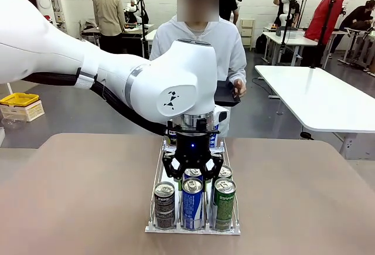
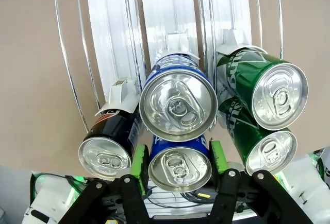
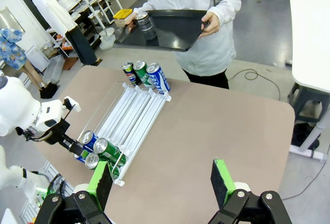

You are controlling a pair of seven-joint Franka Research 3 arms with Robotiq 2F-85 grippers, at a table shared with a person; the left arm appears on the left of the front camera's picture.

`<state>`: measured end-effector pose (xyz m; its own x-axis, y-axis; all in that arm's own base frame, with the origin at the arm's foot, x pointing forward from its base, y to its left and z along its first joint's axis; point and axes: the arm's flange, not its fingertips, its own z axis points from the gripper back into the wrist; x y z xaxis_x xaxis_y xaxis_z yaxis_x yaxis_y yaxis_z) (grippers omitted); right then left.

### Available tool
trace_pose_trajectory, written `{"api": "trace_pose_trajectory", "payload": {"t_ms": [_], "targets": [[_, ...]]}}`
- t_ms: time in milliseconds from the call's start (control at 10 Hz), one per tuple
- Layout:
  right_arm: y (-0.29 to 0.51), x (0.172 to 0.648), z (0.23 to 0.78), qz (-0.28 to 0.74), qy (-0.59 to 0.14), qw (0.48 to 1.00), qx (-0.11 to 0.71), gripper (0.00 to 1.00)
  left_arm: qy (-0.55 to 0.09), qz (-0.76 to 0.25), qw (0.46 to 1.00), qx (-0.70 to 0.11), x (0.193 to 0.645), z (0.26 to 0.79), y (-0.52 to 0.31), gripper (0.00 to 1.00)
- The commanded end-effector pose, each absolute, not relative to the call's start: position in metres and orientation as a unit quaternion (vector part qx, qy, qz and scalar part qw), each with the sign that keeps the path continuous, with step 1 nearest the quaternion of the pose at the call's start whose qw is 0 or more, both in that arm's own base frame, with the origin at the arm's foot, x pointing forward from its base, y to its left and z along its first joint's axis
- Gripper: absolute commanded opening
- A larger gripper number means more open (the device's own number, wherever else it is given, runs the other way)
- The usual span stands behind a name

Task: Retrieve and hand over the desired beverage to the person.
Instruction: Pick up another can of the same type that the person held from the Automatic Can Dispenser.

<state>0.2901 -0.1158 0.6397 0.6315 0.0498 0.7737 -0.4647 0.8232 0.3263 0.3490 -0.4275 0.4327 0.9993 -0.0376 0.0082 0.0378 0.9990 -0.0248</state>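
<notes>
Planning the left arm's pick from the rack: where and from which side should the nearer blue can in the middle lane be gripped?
Grip the blue can across its upper side wall, coming from above. It stands upright with its lid up, and the left gripper already has a green pad on each flank. Black can and green can crowd both sides, so keep the fingers narrow.

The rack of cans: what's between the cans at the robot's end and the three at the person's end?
Bare white lanes of the can rack; the right wrist view shows no cans along that stretch.
</notes>
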Motion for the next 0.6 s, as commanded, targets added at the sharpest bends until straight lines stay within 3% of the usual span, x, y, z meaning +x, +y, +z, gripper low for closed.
{"api": "trace_pose_trajectory", "payload": {"t_ms": [0,500], "targets": [[-0.115,0.292,0.639,0.153,-0.404,0.860,0.272,1.00,0.002,-0.013,1.000,0.001,0.348,0.442,-0.427,0.00],[-0.115,0.292,0.639,0.153,-0.404,0.860,0.272,1.00,-0.018,-0.001,1.000,-0.014,0.341,0.542,-0.414,0.00]]}}
